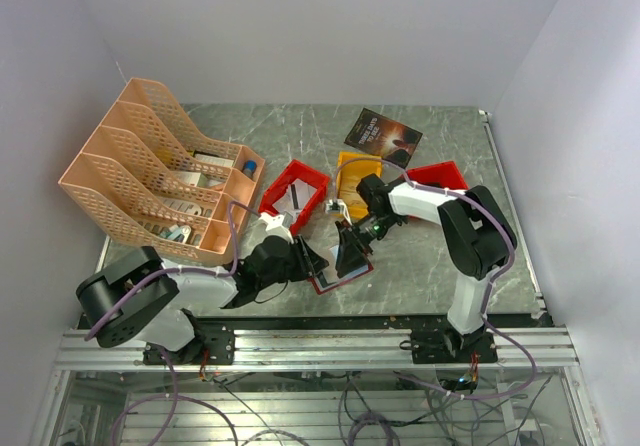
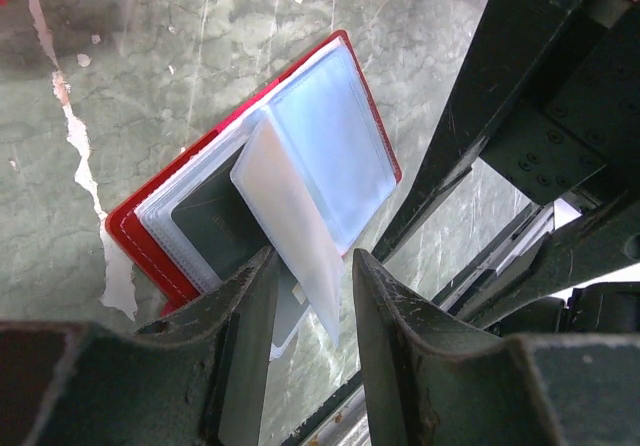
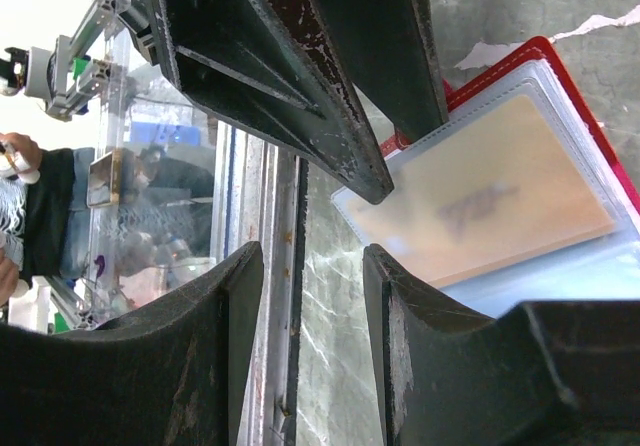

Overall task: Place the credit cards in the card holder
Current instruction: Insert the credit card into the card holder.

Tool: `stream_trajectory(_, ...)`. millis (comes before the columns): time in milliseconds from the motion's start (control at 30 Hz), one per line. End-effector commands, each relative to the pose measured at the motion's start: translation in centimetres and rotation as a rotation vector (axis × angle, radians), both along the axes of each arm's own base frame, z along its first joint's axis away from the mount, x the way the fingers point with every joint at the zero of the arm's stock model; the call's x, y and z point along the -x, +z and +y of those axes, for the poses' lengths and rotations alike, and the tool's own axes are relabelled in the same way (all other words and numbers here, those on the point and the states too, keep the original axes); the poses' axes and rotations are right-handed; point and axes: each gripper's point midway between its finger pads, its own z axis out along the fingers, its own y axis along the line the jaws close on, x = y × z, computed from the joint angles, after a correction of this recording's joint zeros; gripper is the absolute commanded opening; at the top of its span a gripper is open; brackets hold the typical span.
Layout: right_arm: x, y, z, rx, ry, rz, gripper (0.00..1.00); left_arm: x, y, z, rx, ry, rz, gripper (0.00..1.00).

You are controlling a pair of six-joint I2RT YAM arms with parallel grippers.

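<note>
Partly done: the dark-red leather-like folding card holder [image 1: 345, 278] lies open at the table's near middle.
My left gripper [image 2: 312, 296] stands apart around a pale sleeve leaf [image 2: 290, 221]. My right gripper [image 3: 310, 306] is apart and empty. A tan card [image 3: 480, 206] and a dark card [image 2: 215, 231] are pocketed; no loose cards spotted.

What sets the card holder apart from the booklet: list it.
The card holder lies open, one sleeve raised; the booklet is shut. The holder is red-edged with pale pockets; the booklet dark with an orange glow. The holder lies near the front, the booklet far back. Both rest on the table.
</note>
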Motion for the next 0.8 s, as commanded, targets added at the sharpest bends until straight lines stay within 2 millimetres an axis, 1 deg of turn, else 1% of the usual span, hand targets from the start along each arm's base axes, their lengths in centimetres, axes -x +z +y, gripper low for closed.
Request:
stream_trajectory(0, -0.2, 0.1, 0.6, -0.025, 0.016, -0.016, 0.44, -0.7, 1.3, -0.4, 0.064, 0.019, -0.029, 0.46)
stream_trajectory(167, -0.3, 0.1, 0.7, -0.016, 0.015, -0.034, 0.44, -0.8, 1.3, 0.0, 0.048, 0.031, -0.031, 0.46)
stream_trajectory(367, -0.7, 0.6, 0.7, -0.018, 0.007, -0.090, 0.43, -0.8, 0.8, 0.2, 0.016, 0.028, -0.022, 0.45)
stream_trajectory(633, -1.6, 1.4, 0.4, -0.021, -0.005, -0.215, 0.44, -0.7, 0.8, 0.2, 0.006, 0.011, -0.037, 0.45)
stream_trajectory(767, -1.8, 2.1, 0.2, -0.039, 0.009, -0.284, 0.43, -0.6, 1.2, 0.4, 0.007, 0.009, -0.051, 0.45)
